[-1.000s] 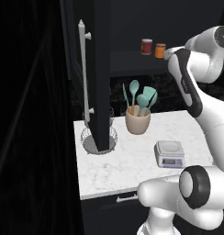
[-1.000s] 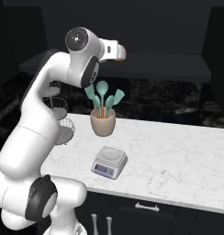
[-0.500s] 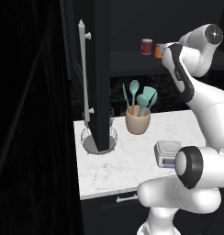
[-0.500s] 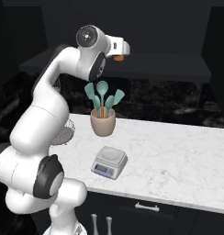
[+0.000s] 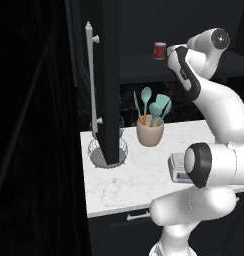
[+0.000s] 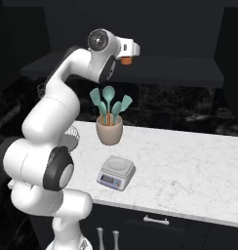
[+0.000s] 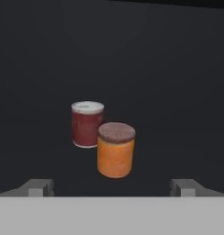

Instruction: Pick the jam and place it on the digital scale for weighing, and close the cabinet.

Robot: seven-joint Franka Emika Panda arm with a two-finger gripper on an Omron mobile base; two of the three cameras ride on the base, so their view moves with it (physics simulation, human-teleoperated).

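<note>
Hand view: jam centred between wide-open fingers; advance straight, close below the lid, avoid nudging the red jar.

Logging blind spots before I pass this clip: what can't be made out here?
- Scale: left base view, mostly behind the arm; its display is too small to read in the right base view.
- Jam: right base view, mostly hidden by the hand.
- Jam and red jar: hand view, labels blurred.
- Cabinet interior: too dark.
</note>
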